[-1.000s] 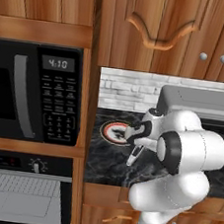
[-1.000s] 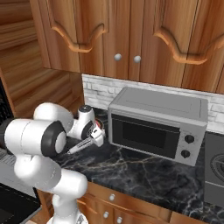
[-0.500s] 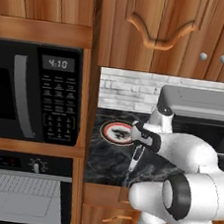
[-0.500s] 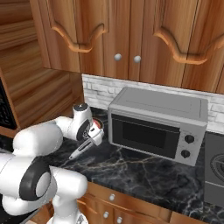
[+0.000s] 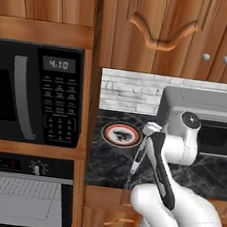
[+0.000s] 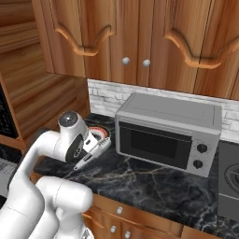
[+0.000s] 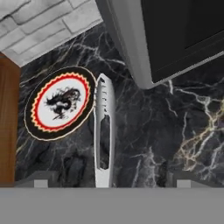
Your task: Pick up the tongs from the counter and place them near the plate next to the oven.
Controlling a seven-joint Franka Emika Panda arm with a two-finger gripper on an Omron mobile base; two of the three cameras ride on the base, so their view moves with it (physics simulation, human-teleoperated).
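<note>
The tongs (image 7: 104,135), likely light, stiff and slippery, lie beside the plate (image 7: 59,103) near the counter's (image 7: 175,127) back-left corner, jaws apparently open at their handle end.

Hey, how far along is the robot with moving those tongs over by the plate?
Done: the tongs are down on the counter, released by the gripper, and brought right beside the plate at the counter's oven end. In place: they lie next to the plate's rim, between it and the grey toaster oven. Left: pull the arm away.
</note>
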